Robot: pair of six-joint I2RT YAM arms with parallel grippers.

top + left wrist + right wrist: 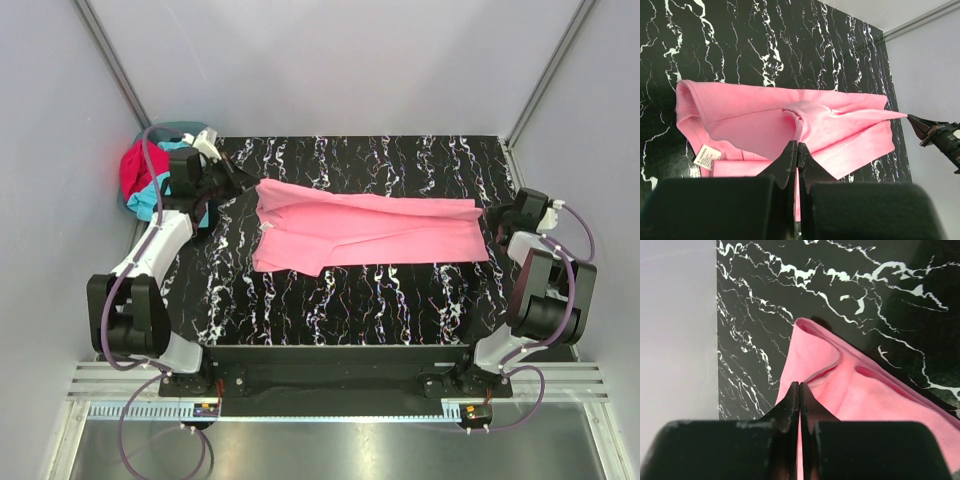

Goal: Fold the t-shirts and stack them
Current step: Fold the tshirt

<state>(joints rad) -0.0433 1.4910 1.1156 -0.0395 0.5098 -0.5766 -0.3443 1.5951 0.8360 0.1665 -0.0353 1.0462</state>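
Note:
A light pink t-shirt (365, 232) lies folded lengthwise in a long band across the black marbled table (340, 310). My left gripper (246, 186) is shut on its left end, and pink cloth (765, 120) bunches right at the closed tips (797, 145). A white label (706, 157) shows near that end. At the right end, my right gripper (487, 214) is shut on the shirt's edge (865, 390), tips together (799, 385). A crimson t-shirt (138, 168) and a turquoise one (150, 200) sit bundled at the far left, behind the left arm.
The bundle rests in a teal basket (180, 128) at the table's back left corner. Grey walls close in on both sides and behind. The right gripper's tip (920, 125) shows in the left wrist view, past the table's edge.

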